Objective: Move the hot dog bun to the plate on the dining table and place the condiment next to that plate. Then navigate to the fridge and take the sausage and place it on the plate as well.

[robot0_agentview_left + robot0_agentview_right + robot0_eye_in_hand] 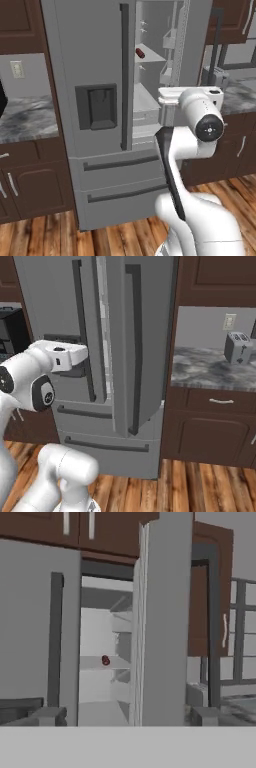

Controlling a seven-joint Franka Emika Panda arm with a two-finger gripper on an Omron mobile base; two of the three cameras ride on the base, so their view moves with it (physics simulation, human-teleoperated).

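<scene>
While our jaws stand spread and empty, fridge [95, 100] right door swung open, sausage [140, 53] on upper shelf, we list toaster [236, 348] on counter.

Inside the fridge [95, 100], whose right door stands ajar, a white shelf [150, 56] carries the sausage [140, 52], lying alone on it near the front edge.

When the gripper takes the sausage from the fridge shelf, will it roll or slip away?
The sausage is a short round cylinder lying on a smooth white shelf, so a nudge would probably roll it. It looks small and likely light. The gripper's finger tips stand wide, leaving margin.
</scene>
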